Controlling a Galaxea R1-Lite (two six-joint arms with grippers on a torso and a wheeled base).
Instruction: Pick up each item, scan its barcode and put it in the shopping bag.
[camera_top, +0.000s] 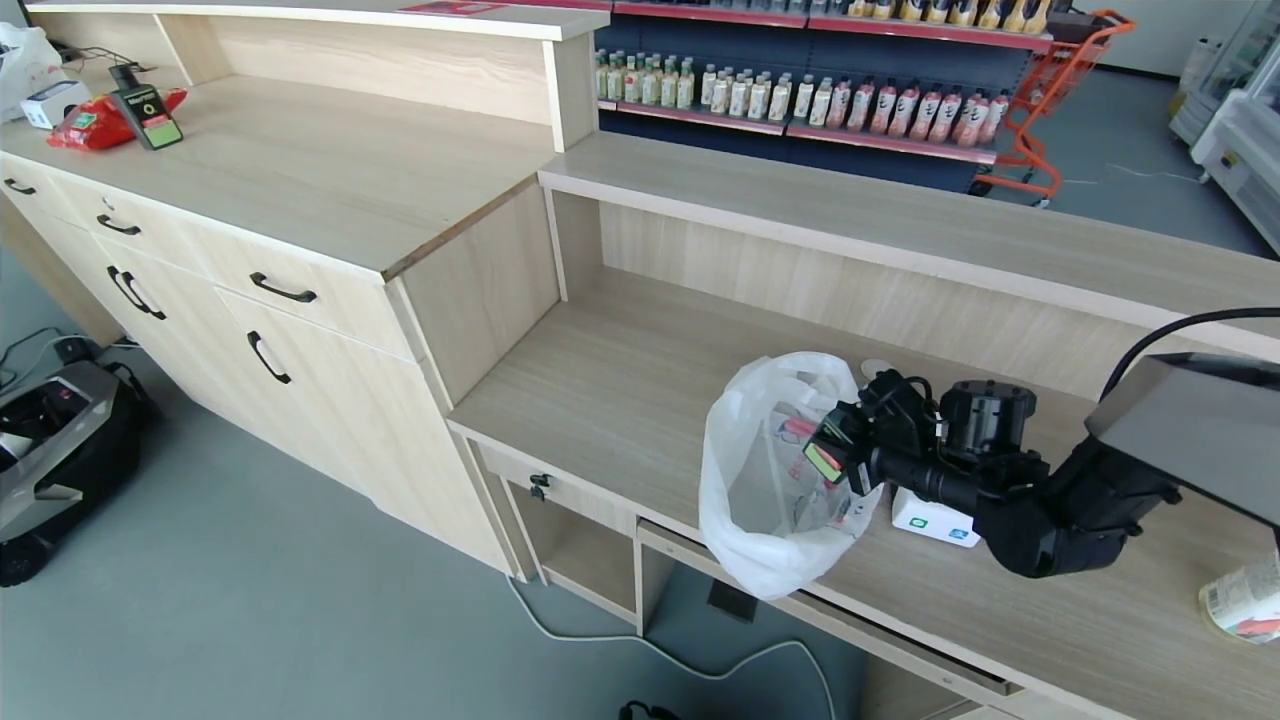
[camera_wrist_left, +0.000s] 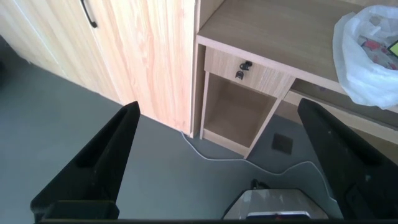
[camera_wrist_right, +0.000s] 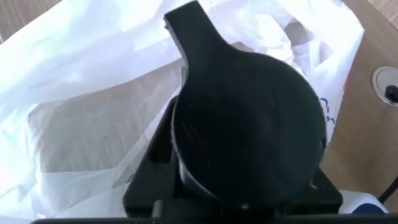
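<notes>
1. The right gripper (camera_top: 838, 452) hangs at the mouth of the shopping bag (camera_top: 745, 480) with a green-and-red labelled item (camera_top: 825, 462) at its tip. A dark round shape blocks its wrist camera, so it cannot be told whether it grips that item.
2. The bag lies directly beneath the gripper and slumps over the counter (camera_top: 620, 380) edge. An item dropped off-centre could likely tip it to the floor.
3. Thin plastic bunches close around the gripper. Pulling away could snag the film and drag the bag.
4. A white box (camera_top: 935, 520) sits just behind the gripper, under the forearm. A lower pass might knock it.
5. The left gripper (camera_wrist_left: 217, 162) hangs wide open and empty, high over the floor, well apart from the bag. A red packet (camera_top: 95, 128) waits far from both grippers, a long reach away.
</notes>
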